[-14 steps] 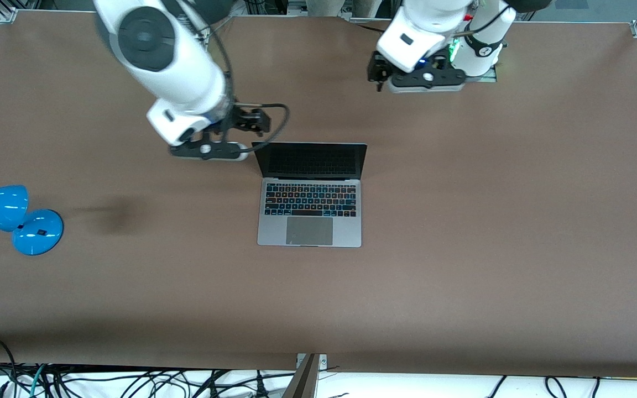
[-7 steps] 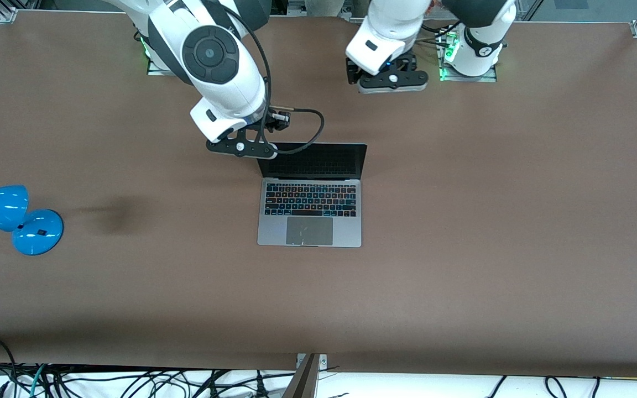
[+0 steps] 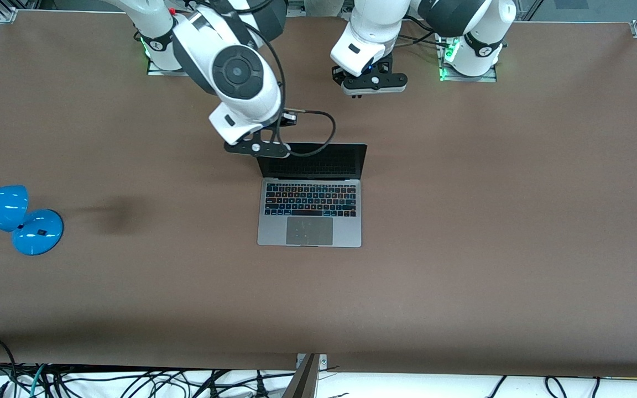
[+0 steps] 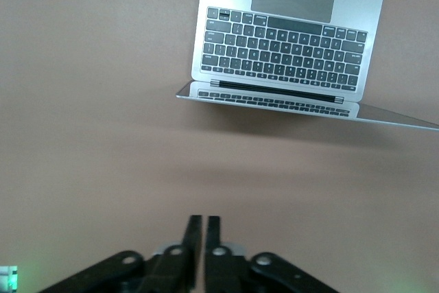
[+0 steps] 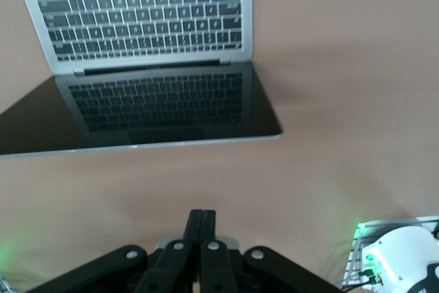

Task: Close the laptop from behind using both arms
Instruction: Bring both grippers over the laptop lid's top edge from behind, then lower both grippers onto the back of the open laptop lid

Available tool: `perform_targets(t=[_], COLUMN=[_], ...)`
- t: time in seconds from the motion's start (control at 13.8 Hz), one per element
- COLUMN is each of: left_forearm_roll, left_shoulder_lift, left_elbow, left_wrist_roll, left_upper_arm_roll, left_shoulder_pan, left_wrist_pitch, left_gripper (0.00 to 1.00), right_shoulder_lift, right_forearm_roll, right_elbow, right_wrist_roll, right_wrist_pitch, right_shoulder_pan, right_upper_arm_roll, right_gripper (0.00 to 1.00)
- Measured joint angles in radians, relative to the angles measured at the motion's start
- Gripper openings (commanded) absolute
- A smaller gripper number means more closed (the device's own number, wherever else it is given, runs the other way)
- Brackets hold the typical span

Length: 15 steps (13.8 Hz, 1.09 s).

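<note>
The laptop (image 3: 309, 196) sits open mid-counter (image 3: 490, 221), screen facing the front camera. Approach step in hand: the right gripper (image 3: 256, 148), fingers pressed together, hangs over the lid's top corner at the right arm's end. The left gripper (image 3: 374, 84), fingers likewise together, is over bare counter near its base, well apart from the lid. Next, judged: left gripper reaches the lid's other corner, then both push the lid down.

I see a brown table (image 3: 462, 249) under even light, a blue desk lamp (image 3: 11, 218) at the right arm's end, and tangled black cables (image 3: 130, 381) along its near edge.
</note>
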Motion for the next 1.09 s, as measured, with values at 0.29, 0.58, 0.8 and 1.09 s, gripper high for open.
perform_targets(t=[0.29,0.58,0.8,1.09], left_forearm_roll=[0.020,0.082,0.179,0.295], left_shoulder_lift=[0.052,0.139,0.220,0.334], left_elbow=[-0.015,-0.016,-0.016,0.022], left_wrist_roll=[0.000,-0.014,-0.079,-0.158], left_upper_arm_roll=[0.006,0.011,0.010,0.011], left_shoulder_pan=[0.014,0.016,0.005,-0.009], left_wrist_pitch=[0.013,0.028,0.071,0.091], left_gripper=[0.00,0.00,0.00,0.00], right_shoulder_lift=[0.033,0.051,0.055,0.055], right_forearm_roll=[0.024,0.025,0.025,0.025], right_elbow=[-0.029,-0.066,-0.119,-0.132], right_wrist_roll=[0.002,0.002,0.002,0.002], right_wrist_pitch=[0.026,0.064,0.132,0.142], right_shoulder_pan=[0.001,0.002,0.003,0.012], right_upper_arm_roll=[0.007,0.014,0.019,0.021], right_gripper=[0.04,0.04,0.04,0.04])
